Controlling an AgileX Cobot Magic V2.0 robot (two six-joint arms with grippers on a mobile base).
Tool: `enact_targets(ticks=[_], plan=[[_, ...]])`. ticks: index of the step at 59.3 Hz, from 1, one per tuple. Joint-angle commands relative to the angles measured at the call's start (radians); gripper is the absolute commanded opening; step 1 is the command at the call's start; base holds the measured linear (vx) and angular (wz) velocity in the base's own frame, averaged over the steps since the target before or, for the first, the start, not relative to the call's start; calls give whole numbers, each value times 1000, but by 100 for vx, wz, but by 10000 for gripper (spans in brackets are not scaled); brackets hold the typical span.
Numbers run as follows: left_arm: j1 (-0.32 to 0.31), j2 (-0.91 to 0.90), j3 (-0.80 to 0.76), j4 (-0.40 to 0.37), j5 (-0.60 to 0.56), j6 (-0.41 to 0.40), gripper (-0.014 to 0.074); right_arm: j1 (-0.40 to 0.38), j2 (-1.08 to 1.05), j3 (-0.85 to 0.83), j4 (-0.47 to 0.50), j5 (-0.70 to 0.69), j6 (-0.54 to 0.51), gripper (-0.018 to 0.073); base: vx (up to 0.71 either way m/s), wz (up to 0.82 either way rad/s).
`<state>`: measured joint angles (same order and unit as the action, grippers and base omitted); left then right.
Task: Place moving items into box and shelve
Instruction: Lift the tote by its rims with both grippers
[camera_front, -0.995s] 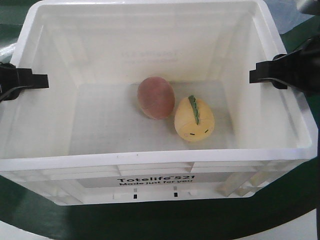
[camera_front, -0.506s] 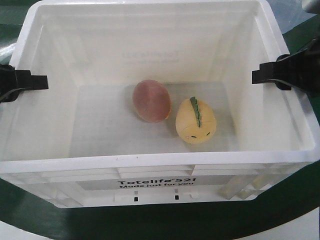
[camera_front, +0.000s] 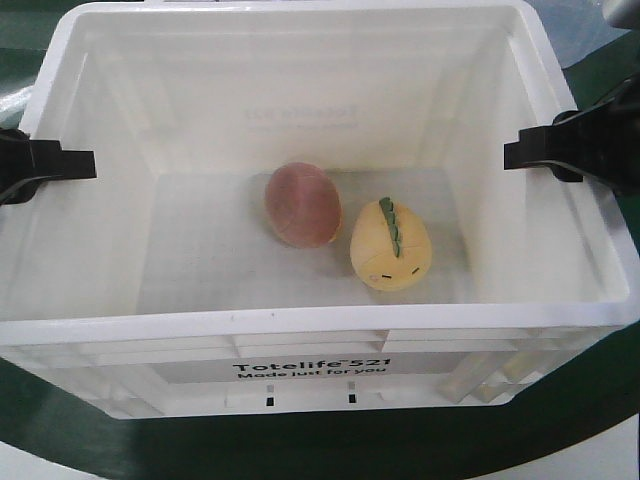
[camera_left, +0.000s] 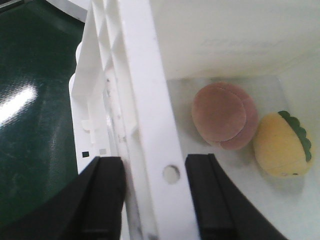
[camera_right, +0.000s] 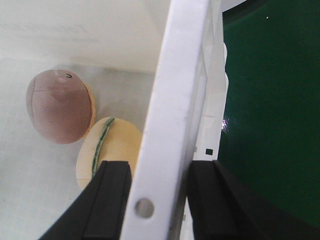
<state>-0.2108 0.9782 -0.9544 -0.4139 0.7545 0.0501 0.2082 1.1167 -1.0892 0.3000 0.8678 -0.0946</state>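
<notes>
The white box (camera_front: 300, 322) printed "Totelife 521" fills the front view. Inside it on the floor lie the reddish-brown plush toy (camera_front: 303, 204) and, touching its right side, the yellow toy with the green ridge (camera_front: 391, 245). My left gripper (camera_front: 55, 162) is shut on the box's left rim (camera_left: 145, 100), one finger outside and one inside (camera_left: 155, 195). My right gripper (camera_front: 545, 155) is shut on the right rim (camera_right: 175, 90) the same way (camera_right: 160, 200). Both toys show in the left wrist view (camera_left: 222, 115) (camera_left: 280, 147) and in the right wrist view (camera_right: 57, 107) (camera_right: 117, 142).
A dark green surface (camera_front: 320, 445) lies under and around the box, with a pale edge at the lower corners (camera_front: 30, 465). Some clear plastic (camera_front: 590, 30) shows behind the box at the top right.
The two toys have rolled a little on the box floor, the reddish-brown one to the left. The box has shifted slightly in view. Both grippers keep their hold on the rims.
</notes>
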Motion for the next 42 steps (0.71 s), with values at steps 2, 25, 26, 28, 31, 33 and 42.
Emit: enact_targets(ticks=[2, 25, 26, 28, 31, 33, 42], plan=[[-10, -29, -45, -112, -138, -4, -3, 0, -34, -42, 48, -110, -25, -4, 0, 0], [-10, -29, -45, -112, -138, -4, -3, 0, -34, -42, 49, -110, -25, -4, 0, 1], [-10, -29, -45, -112, -138, -4, -3, 0, -34, -42, 49, -110, -25, -4, -2, 3], [-10, -29, -45, -112, -137, -4, -3, 0, -34, -42, 49, -110, -25, -4, -3, 2], [-10, -29, -45, -112, -137, -4, -3, 0, -34, -42, 49, -110, -25, -4, -4, 2], [-10, -29, -45, -112, -137, -4, -3, 0, -34, -42, 49, -110, -25, -4, -6, 2], [-10, -29, -45, -112, -138, -4, -3, 0, -34, -42, 50, -110, -25, -4, -9, 2]])
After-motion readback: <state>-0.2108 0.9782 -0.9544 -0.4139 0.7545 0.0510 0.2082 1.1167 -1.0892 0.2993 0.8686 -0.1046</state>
